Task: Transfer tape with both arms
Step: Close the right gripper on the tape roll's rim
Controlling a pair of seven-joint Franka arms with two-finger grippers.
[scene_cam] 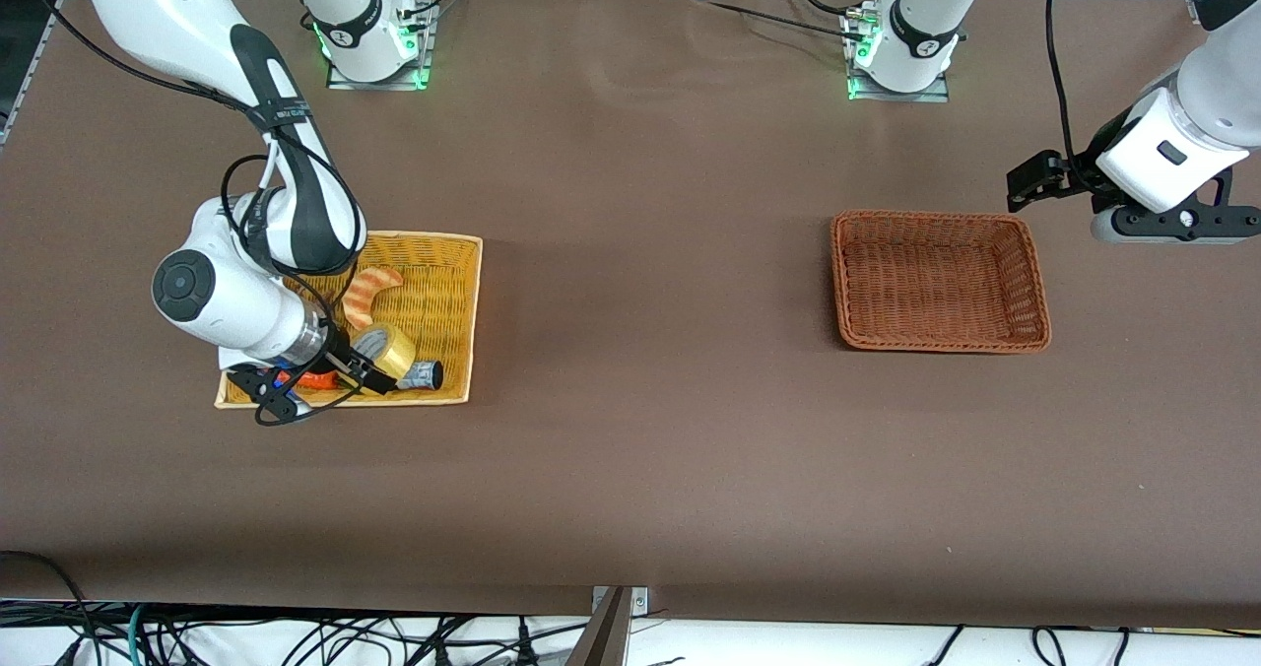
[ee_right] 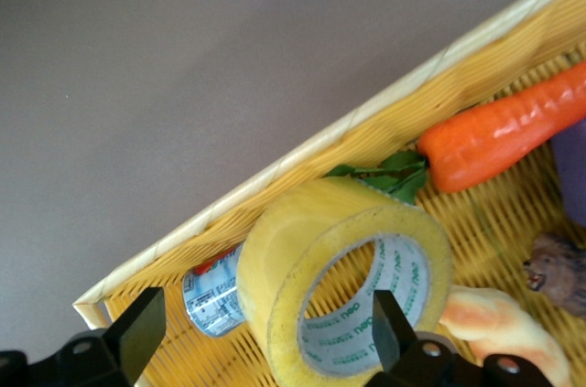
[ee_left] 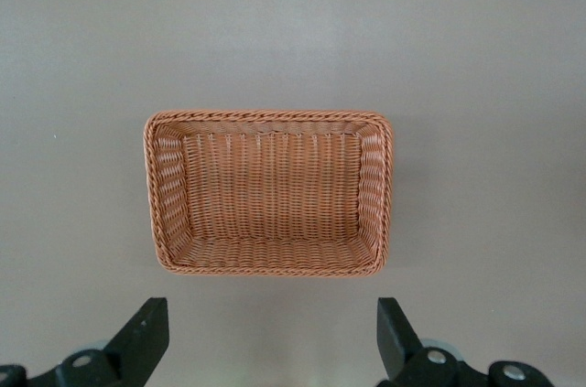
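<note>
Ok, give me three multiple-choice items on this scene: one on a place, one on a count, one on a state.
1. Where is the tape?
A. In the yellow basket
B. In the brown basket
C. On the bare table

2. How many baskets are on the table?
A. One
B. Two
C. Three

3. How is the right gripper?
A. Shut on the tape
B. Holding the carrot
C. Open, fingers either side of the tape

Answers:
1 A: the roll stands in the yellow basket beside the can.
2 B: one yellow, one brown.
3 C: the right wrist view shows both fingers spread, not clamped. The left gripper waits open over the table by the brown basket.
</note>
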